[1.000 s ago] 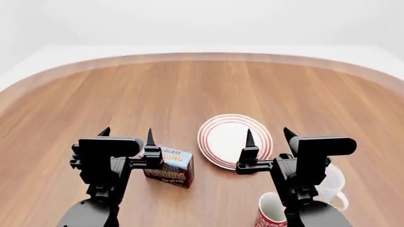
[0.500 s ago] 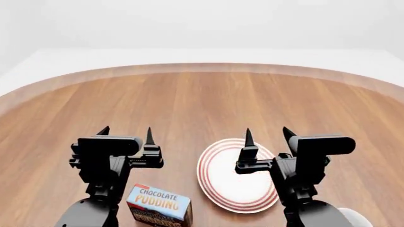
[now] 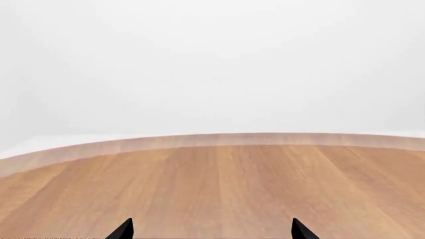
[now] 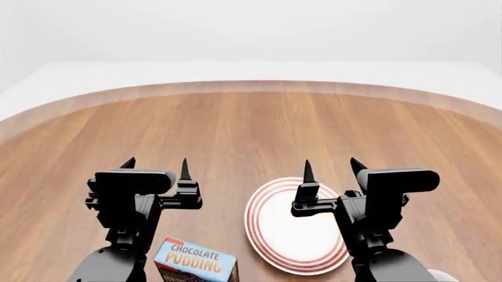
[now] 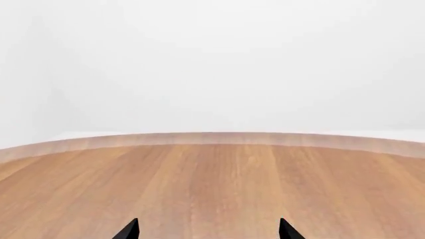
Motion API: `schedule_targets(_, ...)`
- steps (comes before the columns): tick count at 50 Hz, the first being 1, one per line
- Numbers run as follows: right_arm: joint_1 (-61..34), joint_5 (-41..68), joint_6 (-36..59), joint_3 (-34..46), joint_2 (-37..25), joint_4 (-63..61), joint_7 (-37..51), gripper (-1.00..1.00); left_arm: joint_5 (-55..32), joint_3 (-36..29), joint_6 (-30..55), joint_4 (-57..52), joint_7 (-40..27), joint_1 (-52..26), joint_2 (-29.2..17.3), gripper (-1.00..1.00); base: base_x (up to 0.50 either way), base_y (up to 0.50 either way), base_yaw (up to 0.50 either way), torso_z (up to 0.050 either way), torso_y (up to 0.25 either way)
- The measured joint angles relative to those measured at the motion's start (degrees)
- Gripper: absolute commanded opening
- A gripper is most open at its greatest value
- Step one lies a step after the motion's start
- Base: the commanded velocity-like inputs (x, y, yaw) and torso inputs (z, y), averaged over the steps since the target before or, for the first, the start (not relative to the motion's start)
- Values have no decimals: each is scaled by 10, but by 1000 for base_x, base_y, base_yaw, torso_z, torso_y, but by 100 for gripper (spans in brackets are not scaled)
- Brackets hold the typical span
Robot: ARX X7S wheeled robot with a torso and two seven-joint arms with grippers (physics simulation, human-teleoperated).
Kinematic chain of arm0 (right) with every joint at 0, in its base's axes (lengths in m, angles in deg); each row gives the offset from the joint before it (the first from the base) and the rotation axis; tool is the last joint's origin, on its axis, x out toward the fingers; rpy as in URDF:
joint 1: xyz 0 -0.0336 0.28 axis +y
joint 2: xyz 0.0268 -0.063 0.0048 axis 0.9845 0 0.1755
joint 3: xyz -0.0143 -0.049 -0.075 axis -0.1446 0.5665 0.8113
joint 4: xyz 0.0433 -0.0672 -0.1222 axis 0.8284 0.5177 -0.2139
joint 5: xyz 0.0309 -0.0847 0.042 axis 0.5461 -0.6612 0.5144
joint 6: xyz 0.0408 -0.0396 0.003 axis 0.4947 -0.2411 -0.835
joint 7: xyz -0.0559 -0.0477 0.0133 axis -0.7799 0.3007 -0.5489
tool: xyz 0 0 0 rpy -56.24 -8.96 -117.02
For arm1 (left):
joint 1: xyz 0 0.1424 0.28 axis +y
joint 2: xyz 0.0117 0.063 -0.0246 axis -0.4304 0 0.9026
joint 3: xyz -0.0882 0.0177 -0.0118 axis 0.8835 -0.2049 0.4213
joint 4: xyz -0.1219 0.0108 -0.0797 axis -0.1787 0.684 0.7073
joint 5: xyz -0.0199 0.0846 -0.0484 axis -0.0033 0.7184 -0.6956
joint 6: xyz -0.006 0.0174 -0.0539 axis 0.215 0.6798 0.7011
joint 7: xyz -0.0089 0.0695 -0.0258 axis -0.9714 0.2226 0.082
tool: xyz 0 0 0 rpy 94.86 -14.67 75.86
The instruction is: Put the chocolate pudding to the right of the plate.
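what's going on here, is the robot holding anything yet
Nothing is held yet. Both grippers, left and right, hover open and empty above the wooden table. The chocolate pudding lies on the table to the left of the plate, below the left arm, so it has not yet been put on the plate's right side. Both wrist cameras see only bare tabletop.

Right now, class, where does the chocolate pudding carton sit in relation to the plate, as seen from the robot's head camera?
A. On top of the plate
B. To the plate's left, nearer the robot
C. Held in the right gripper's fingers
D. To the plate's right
B: the chocolate pudding rests on the table left of the plate, close to the robot, with both grippers open above.
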Motion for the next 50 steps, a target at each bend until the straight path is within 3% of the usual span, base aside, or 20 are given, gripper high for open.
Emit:
schedule_targets(15,2,3,-9,7,-9,-4,-4,100,-6,-1,1,-1,-4,-1,-3,100,94,0,0,0,0)
schedule_targets(27,-20,-2,51,24,-22,-26,18,100,-10,-2,-1,1,-7,-2,-6,100,0,0,0,0,0)
schedule_targets(34,-41,21,117,33,-38,-56,11,100,-12,-3,-5,6,-8,-2,-8,100,0,0,0,0,0)
schedule_targets(50,-125,163,382,-1,-82,-137,-36,100,-17,-5,-7,13,-11,-5,-11,100,0,0,0,0,0)
